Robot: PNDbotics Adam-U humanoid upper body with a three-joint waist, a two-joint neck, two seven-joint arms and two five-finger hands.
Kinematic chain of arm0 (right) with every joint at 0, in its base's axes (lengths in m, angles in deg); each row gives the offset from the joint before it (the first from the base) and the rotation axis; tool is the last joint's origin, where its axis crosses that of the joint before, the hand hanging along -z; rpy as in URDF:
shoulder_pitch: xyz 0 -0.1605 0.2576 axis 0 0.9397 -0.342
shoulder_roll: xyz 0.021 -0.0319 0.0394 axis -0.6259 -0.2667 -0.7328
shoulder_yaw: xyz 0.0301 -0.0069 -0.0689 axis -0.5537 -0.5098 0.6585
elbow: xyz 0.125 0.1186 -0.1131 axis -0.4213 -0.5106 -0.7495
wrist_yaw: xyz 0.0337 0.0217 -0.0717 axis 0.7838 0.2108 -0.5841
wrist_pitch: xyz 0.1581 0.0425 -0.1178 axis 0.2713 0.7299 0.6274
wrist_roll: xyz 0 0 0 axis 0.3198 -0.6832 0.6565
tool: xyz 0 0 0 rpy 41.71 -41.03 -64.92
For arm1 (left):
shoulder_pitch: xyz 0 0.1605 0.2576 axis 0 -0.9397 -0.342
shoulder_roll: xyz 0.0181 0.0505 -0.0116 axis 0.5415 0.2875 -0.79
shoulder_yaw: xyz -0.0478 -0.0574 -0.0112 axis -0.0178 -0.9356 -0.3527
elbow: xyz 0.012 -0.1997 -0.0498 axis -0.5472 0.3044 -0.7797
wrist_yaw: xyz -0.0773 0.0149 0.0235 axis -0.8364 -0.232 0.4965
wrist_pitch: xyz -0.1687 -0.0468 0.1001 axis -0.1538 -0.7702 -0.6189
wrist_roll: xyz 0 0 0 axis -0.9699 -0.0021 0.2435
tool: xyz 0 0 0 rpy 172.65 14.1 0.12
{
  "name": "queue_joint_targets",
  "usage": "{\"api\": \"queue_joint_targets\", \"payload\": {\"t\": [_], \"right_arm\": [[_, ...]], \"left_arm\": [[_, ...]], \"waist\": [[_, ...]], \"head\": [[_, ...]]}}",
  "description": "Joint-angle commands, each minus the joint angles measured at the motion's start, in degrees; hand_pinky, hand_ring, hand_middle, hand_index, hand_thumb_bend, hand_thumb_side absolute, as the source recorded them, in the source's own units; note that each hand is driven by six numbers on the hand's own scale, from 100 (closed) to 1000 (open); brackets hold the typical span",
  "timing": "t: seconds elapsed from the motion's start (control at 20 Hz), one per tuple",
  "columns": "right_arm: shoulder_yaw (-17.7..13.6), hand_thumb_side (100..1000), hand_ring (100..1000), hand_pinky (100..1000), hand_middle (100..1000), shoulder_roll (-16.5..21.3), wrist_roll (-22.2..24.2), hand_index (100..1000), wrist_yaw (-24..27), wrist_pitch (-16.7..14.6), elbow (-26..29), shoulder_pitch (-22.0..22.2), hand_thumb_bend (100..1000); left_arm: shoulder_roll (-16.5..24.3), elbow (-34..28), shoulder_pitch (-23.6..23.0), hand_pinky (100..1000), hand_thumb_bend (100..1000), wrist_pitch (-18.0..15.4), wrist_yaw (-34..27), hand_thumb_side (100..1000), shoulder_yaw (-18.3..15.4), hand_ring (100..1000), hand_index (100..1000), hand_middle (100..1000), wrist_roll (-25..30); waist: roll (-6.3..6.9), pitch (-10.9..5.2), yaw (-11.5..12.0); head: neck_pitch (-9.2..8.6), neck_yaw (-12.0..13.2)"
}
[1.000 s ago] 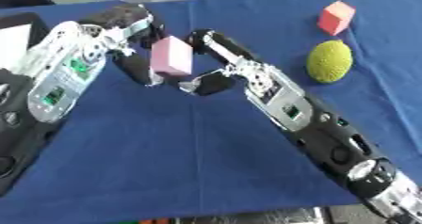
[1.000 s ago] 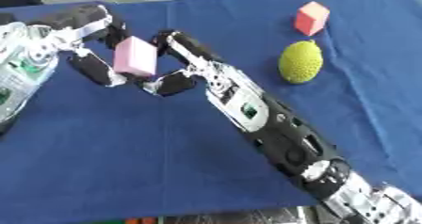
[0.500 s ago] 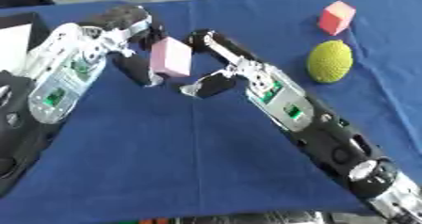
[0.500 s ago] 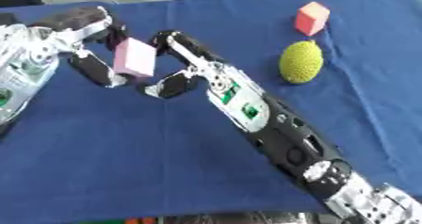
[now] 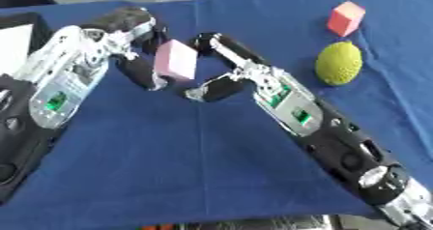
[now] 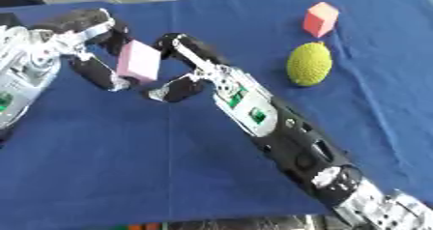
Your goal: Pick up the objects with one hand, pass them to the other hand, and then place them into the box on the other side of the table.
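**Pink block held over the blue cloth**

Left eye view: a pale pink block [image 5: 176,60], flat-faced and box-shaped with soft edges, sits tilted above the blue tablecloth [image 5: 169,156], toward the far left part of the table. The left hand [image 5: 135,40] comes in from the left with its fingers curled round the block, dark fingers above its top edge and the thumb below its lower left corner. The right hand [image 5: 222,64] reaches up from the lower right; its fingers spread wide on the block's right side, one arching up near the block's top right corner and another lying low just below and to the right. Whether they touch the block cannot be told. A yellow-green bumpy round fruit [image 5: 338,63] lies on the cloth to the right, and a red cube [image 5: 346,18] stands beyond it, close but apart. A white-lined box [image 5: 15,45] shows at the left edge.

Right eye view: the same block [image 6: 138,62] shows a broad pink face turned toward the camera, held between the left hand's dark fingers [image 6: 94,72].
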Motion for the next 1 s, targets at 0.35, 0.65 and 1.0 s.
{"api": "queue_joint_targets", "payload": {"t": [0.35, 0.65, 1.0], "right_arm": [[1.11, 240, 784, 840, 790, 0.16, -0.07, 876, -0.41, 0.91, 1.93, -0.37, 585], [1.10, 252, 787, 843, 792, 0.30, -0.33, 893, -1.91, 2.08, 1.89, -0.30, 610], [1.03, 256, 785, 841, 791, 0.43, -0.77, 892, -2.35, 3.02, 1.87, -0.25, 609]], "left_arm": [[2.87, -2.29, 1.20, 659, 233, 0.78, -0.29, 133, -1.53, 530, 418, 410, 0.99], [3.63, -4.02, 1.11, 658, 247, 0.78, -0.62, 133, -1.07, 530, 417, 409, 3.01], [4.73, -5.84, 0.84, 657, 249, 0.99, -0.71, 133, -1.17, 530, 414, 407, 4.68]], "waist": [[-0.08, -1.44, 0.21], [-0.15, -1.49, 0.38], [-0.14, -1.52, 0.47]], "head": [[0.31, 0.14], [0.31, 0.11], [0.31, 0.10]]}}
